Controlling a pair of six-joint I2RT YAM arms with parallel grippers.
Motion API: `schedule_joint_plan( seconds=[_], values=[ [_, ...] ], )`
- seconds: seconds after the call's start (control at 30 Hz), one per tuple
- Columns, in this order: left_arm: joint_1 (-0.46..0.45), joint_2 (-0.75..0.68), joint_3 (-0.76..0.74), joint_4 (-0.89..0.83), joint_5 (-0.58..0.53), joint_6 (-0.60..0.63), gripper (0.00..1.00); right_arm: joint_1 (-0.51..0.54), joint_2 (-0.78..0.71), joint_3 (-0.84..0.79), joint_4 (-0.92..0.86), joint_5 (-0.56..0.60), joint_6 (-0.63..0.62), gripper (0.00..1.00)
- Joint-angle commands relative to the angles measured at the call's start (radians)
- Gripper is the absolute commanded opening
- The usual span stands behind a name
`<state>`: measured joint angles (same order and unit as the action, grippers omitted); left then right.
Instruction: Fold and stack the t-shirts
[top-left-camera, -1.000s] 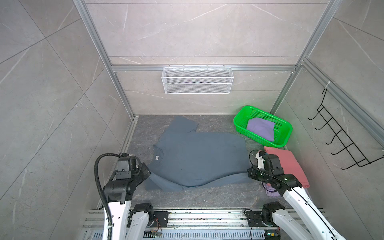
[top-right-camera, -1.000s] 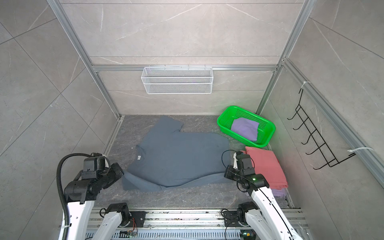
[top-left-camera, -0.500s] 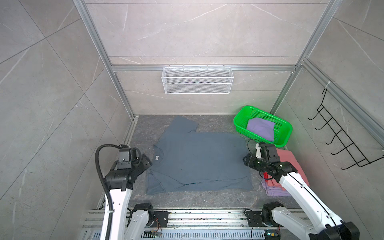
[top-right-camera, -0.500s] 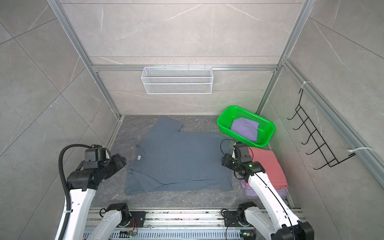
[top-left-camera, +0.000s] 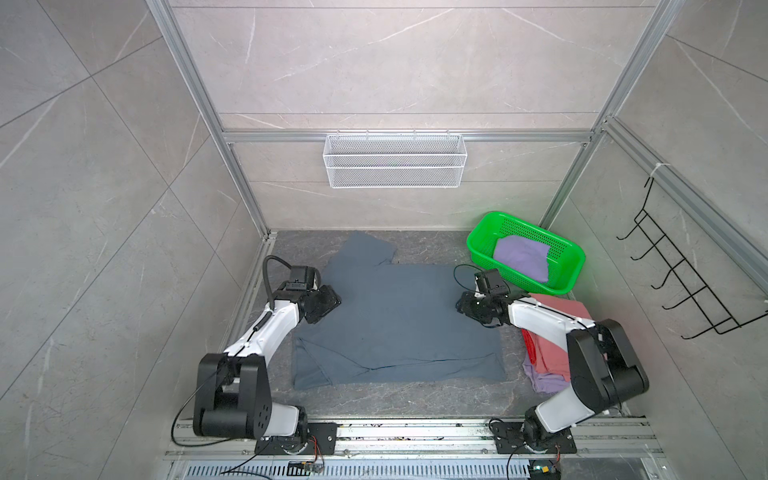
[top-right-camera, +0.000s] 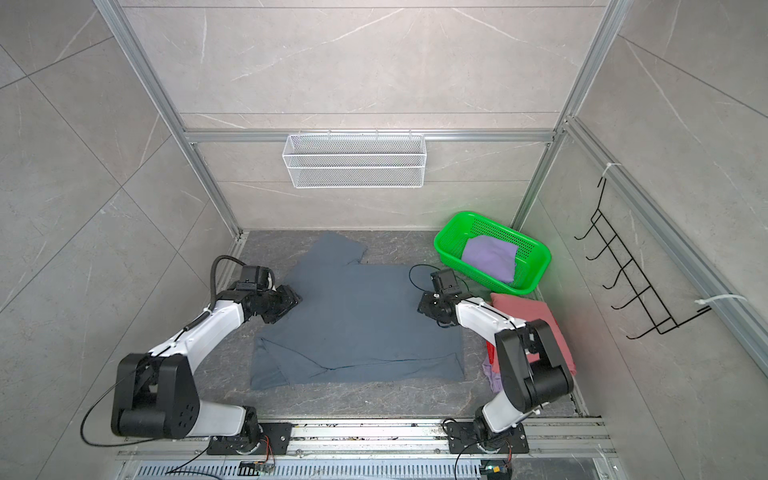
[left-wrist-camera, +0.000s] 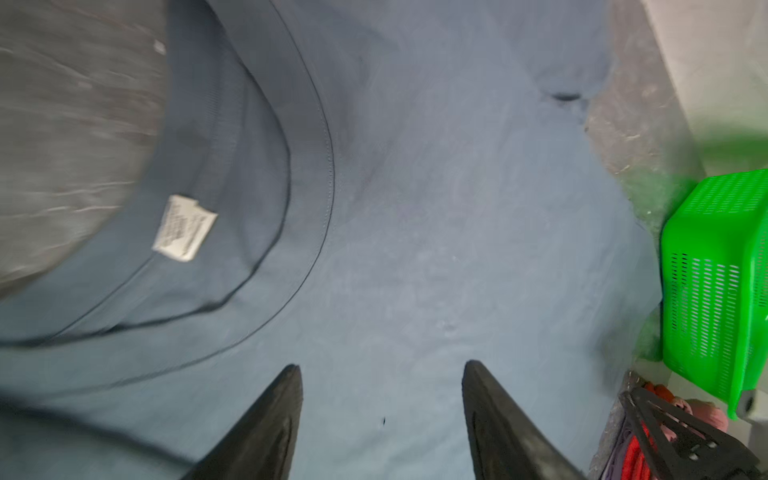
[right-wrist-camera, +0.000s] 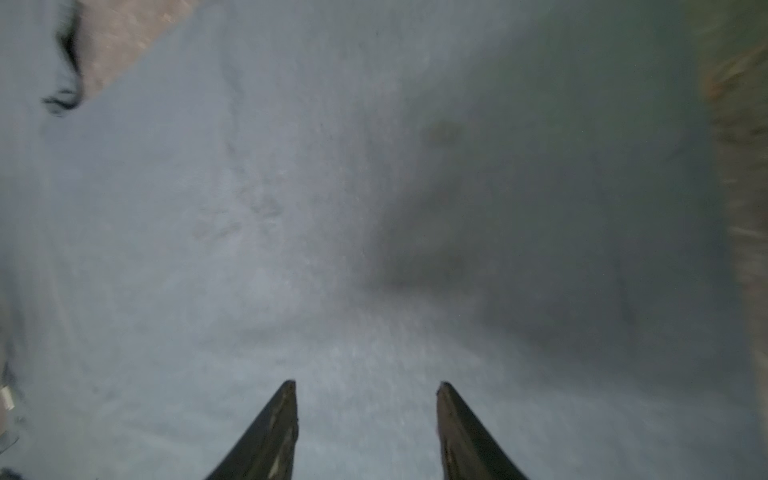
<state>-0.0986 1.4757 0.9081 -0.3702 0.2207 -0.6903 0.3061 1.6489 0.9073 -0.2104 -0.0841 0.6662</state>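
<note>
The blue-grey t-shirt (top-left-camera: 395, 324) lies mid-frame, partly folded, its upper sleeve spread out. The left pincer (left-wrist-camera: 382, 365) and right pincer (right-wrist-camera: 368, 384) gape empty above it. The pink t-shirt (top-left-camera: 550, 353) sits stacked at right, and the lavender t-shirt (top-left-camera: 521, 259) waits in the green basket (top-left-camera: 471, 249).

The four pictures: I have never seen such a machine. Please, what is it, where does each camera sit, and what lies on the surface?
It is a robot with two arms, each ending in a two-fingered gripper. Both top views look down from above on the whole scene. Each wrist view comes from a camera on one arm, looking past that arm's gripper.

A blue-grey t-shirt lies spread on the grey surface. A green basket holds a lavender shirt. Near it, a salmon-pink shirt lies on a second lavender shirt.

The left gripper and the right gripper are both open over the blue-grey t-shirt and hold nothing.
</note>
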Motion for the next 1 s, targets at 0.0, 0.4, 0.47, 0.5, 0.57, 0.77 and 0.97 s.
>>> schedule_joint_plan(
  seconds=[0.0,0.4,0.47,0.5,0.57,0.77,0.97],
  values=[
    [-0.003,0.082,0.025,0.105,0.025,-0.037,0.64,0.007,0.08,0.054,0.038,0.034,0.045,0.55],
    [0.02,0.32,0.08,0.197,-0.003,-0.087,0.64,0.018,0.337,0.257,0.005,0.03,0.072,0.52],
    [0.038,0.359,0.104,0.207,0.0,-0.093,0.64,0.022,0.378,0.313,-0.011,0.029,0.072,0.52],
    [0.048,0.375,0.118,0.209,0.0,-0.093,0.64,0.025,0.399,0.34,-0.018,0.028,0.07,0.52],
    [0.077,0.413,0.154,0.211,0.008,-0.091,0.64,0.027,0.458,0.425,-0.04,0.022,0.064,0.52],
    [0.145,0.514,0.301,0.171,0.019,-0.065,0.64,0.028,0.643,0.735,-0.126,0.006,0.028,0.51],
    [0.184,0.481,0.366,0.228,0.126,0.018,0.6,0.029,0.734,0.961,-0.187,-0.003,0.0,0.5]
  ],
)
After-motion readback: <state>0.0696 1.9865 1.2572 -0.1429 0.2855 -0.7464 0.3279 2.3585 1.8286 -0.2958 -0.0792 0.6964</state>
